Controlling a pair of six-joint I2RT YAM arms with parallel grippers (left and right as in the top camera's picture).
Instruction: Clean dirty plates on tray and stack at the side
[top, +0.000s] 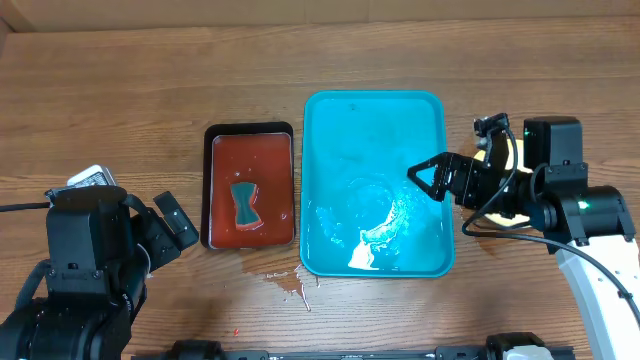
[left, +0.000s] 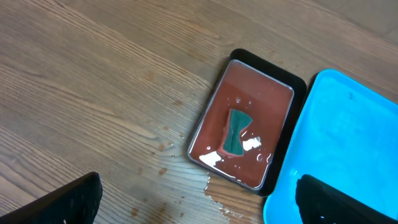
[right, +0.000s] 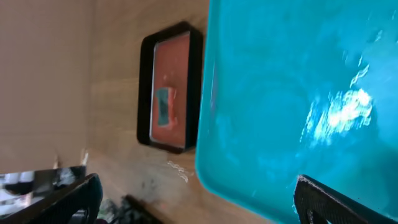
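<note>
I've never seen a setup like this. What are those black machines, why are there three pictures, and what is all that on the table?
Those are two robot arms at a wooden table. One picture looks down from above; the other two come from a camera on each wrist.

The left gripper waits near the table's edge, jaws open and holding nothing. The right gripper reaches over the rim of the turquoise tray, jaws open and empty too.

The tray looks wet. Beside it stands a smaller black tray of red liquid with a green sponge in it. A few drops lie on the table.
</note>
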